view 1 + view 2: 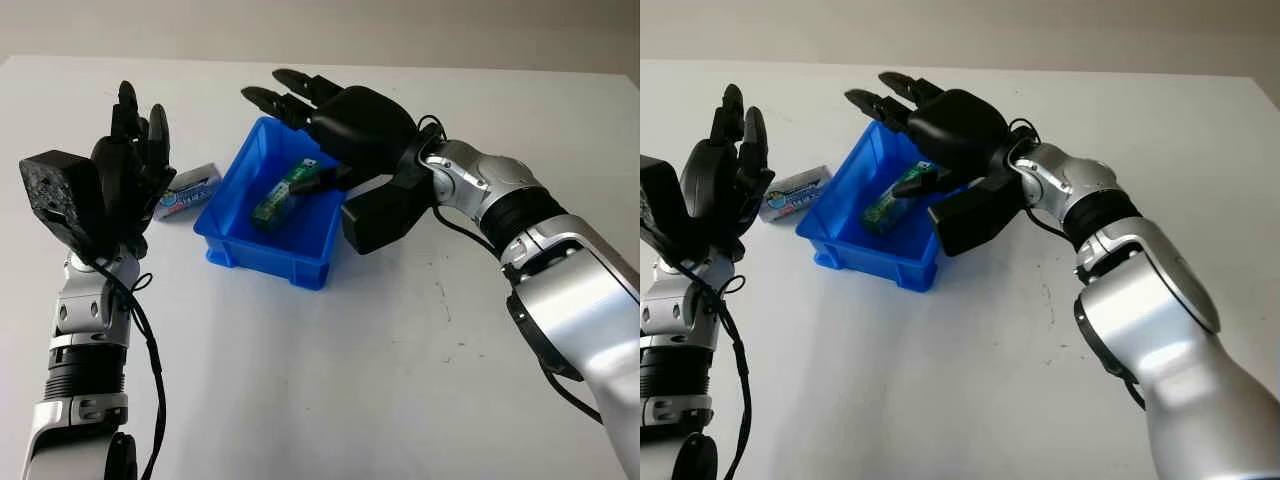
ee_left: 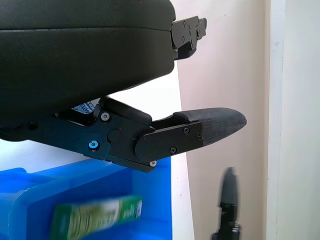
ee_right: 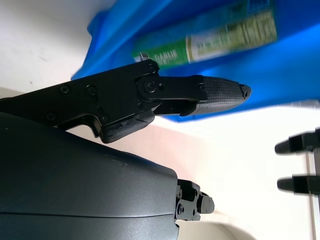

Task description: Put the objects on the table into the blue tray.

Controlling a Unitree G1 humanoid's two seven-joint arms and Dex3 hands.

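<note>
1 glossy green tube lies inside the rectangular blue plastic tray.

A white table fills the room from six o'clock up to a straight far edge near twelve. Beyond that edge runs a plain beige wall. A few faint dark specks mark the tabletop toward four o'clock.

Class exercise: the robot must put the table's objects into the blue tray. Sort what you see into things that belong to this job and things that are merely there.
Part of the job:
blue tray
green packet, already in the tray
white box, on the table beside the tray
right hand, open above the tray
left hand, open, raised near the box

Merely there:
white table
</note>
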